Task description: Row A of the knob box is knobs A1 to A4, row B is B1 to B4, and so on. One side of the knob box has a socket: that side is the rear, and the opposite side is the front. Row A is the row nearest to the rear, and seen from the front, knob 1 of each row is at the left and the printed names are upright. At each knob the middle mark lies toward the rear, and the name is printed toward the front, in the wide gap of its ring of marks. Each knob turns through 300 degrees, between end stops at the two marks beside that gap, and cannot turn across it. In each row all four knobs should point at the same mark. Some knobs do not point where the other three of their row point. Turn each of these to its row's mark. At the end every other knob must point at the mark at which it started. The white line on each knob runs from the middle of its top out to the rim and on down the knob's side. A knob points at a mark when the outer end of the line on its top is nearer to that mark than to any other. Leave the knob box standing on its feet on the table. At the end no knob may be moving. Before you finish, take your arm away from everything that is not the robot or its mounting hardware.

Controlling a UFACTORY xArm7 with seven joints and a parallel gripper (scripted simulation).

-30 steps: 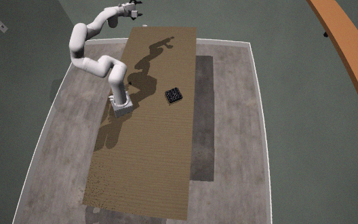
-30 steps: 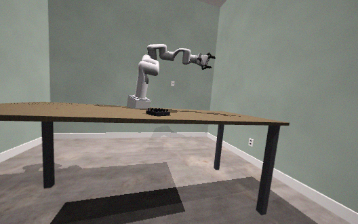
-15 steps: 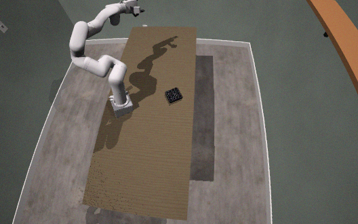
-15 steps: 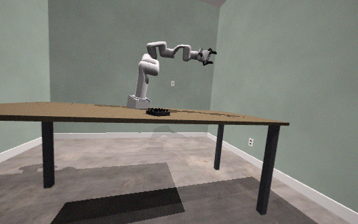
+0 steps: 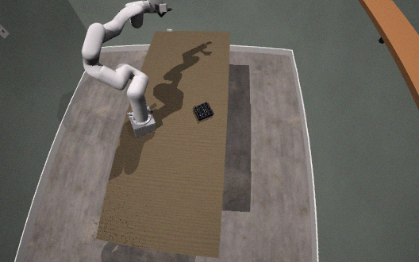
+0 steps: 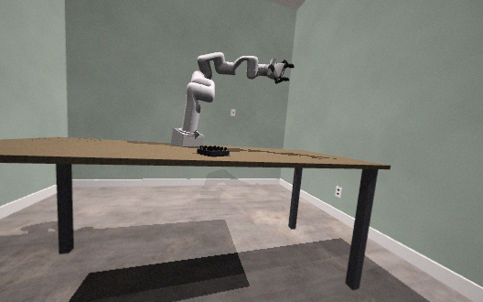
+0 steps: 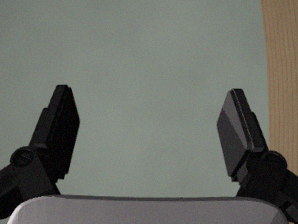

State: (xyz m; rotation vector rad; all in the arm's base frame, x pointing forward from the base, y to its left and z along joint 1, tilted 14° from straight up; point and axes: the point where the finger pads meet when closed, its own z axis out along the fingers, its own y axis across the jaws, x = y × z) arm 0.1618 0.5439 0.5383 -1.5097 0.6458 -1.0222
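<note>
The knob box is a small black square with rows of dark knobs. It stands on the brown table to the right of the arm's base. The knobs' white lines are too small to read in either the top or the exterior view. My gripper is open and empty. It is raised high, far from the box, past the table's far end. The wrist view shows the two black fingers, the green wall and a strip of table at the right edge.
The arm's grey base stands on the table near its left edge. A dark shadow lies on the floor along the table's right side. An orange curved beam crosses the top right corner of the overhead view.
</note>
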